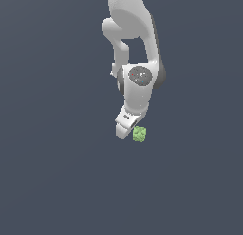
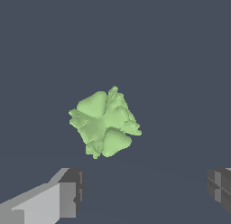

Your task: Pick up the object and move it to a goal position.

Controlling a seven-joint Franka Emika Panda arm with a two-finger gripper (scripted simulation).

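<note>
Risk: spread-jawed white robot gripper (image 2: 144, 193) sits off-centre from the small light-green lumpy chunk (image 2: 104, 123); closing now may miss or nudge it.

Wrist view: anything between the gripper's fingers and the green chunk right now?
Nothing. In the wrist view the stretch between the fingers and the green chunk is bare dark floor; the gripper is open and not touching it.

We see the object (image 2: 104, 123) as a light-green chunk with a rough, lumpy, matt surface of rounded bumps and ragged ridges. The arm (image 1: 137, 63) above the object appears as smooth, softly glossy white plastic with dark grey joint bands. The gripper's (image 2: 144, 193) fingertips (image 2: 72, 191) look matt, flat-faced grey. The ground (image 1: 47, 182) beneath the object is uniform, matt, dark blue-grey.
</note>
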